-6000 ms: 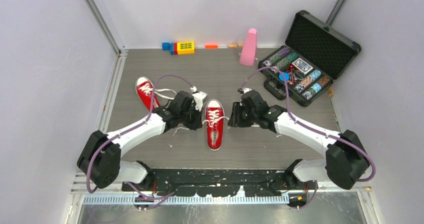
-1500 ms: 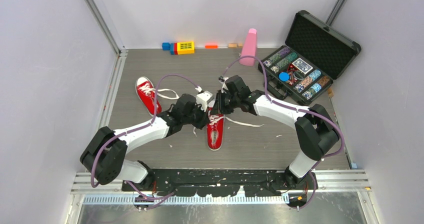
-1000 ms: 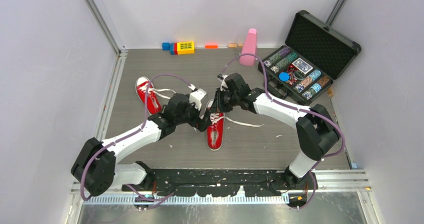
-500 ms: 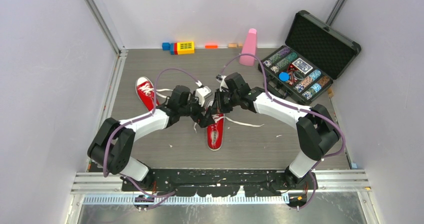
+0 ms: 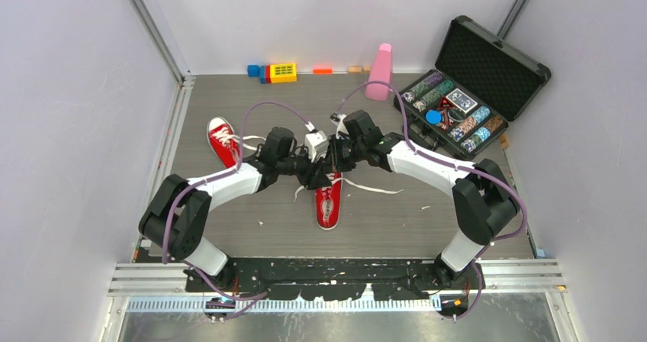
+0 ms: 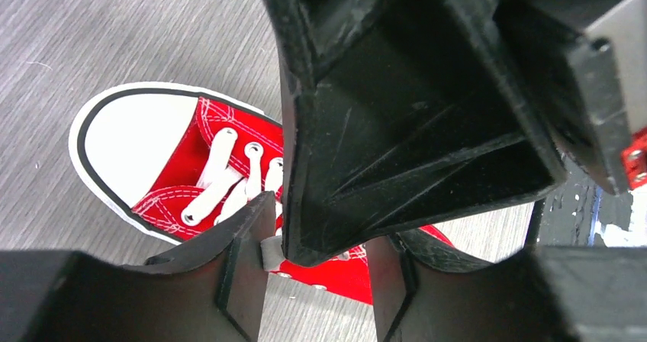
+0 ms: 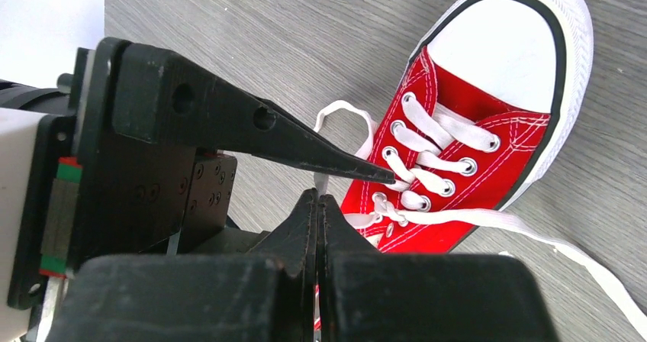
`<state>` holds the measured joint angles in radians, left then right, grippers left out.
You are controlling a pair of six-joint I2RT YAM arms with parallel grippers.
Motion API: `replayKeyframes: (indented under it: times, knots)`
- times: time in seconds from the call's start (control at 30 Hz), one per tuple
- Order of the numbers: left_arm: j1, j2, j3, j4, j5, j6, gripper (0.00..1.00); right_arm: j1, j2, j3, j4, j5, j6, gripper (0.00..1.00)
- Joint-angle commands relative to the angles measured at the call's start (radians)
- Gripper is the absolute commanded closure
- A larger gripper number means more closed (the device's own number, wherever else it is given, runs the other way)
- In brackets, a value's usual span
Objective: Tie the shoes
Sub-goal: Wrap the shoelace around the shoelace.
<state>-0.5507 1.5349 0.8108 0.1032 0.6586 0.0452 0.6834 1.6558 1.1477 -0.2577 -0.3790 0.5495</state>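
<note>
Right tool [image 7: 317, 198] is pinched tight on the shoe's [image 7: 458, 128] lace [image 7: 320, 180]. Left tool [image 6: 320, 231] sits half apart, straddling that tip, can't tell if it's gripping anything.

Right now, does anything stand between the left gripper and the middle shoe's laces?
Yes: the right gripper, shut on a lace, sits between the left gripper's fingers, above the shoe.
</note>
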Motion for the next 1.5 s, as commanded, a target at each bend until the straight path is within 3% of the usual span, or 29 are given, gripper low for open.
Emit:
replayKeyframes:
  times: [0.0,0.23,0.47,0.67,0.9,1.1,1.2,1.47]
  knots:
    - [0.006,-0.049,-0.026,0.081,-0.008,-0.038,0.54,0.01,-0.03,0.03,0.006,-0.018,-0.009,1.0]
    - [0.005,-0.107,-0.077,0.075,-0.073,-0.095,0.58,0.01,-0.031,0.027,0.013,-0.006,-0.001,1.0]
    - [0.0,-0.124,-0.104,0.082,-0.127,-0.122,0.69,0.01,-0.028,0.03,0.012,-0.006,0.003,1.0]
    - [-0.043,-0.126,-0.112,0.064,-0.278,-0.136,0.72,0.01,-0.03,0.03,0.013,0.009,0.01,1.0]
    - [-0.111,-0.168,-0.135,0.061,-0.451,-0.148,0.62,0.01,-0.031,0.033,0.01,0.019,0.016,1.0]
    - [-0.119,-0.201,-0.158,0.076,-0.474,-0.164,0.65,0.01,-0.028,0.035,0.008,0.022,0.018,1.0]
    - [-0.126,-0.213,-0.172,0.103,-0.474,-0.175,0.57,0.01,-0.027,0.035,0.009,0.022,0.018,1.0]
    - [-0.143,-0.198,-0.192,0.195,-0.478,-0.216,0.51,0.01,-0.028,0.036,0.011,0.021,0.021,1.0]
